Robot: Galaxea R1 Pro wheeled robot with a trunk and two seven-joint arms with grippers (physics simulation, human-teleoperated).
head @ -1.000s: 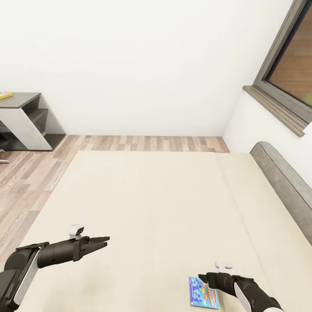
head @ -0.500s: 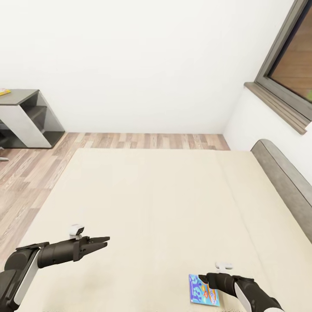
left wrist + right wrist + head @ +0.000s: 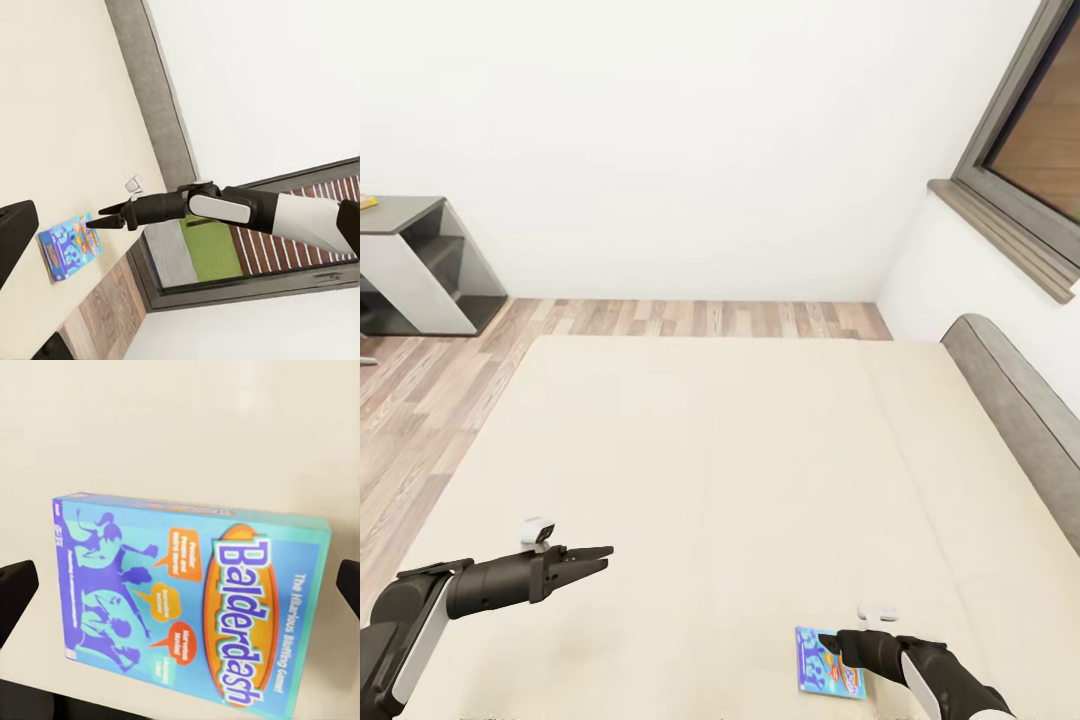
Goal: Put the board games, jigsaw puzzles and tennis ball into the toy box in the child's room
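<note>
Right wrist view: "Balderdash" board game (image 3: 191,611) on bed (image 3: 180,427), between spread right gripper (image 3: 180,592) fingers.

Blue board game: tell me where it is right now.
The blue board game lies flat on the bed, low and to the right in the head view, directly under the right gripper, far from the headboard.

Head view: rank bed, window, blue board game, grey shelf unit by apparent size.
1. bed
2. window, cropped by the frame edge
3. grey shelf unit, also cropped and farther away
4. blue board game, part hidden behind the right gripper
</note>
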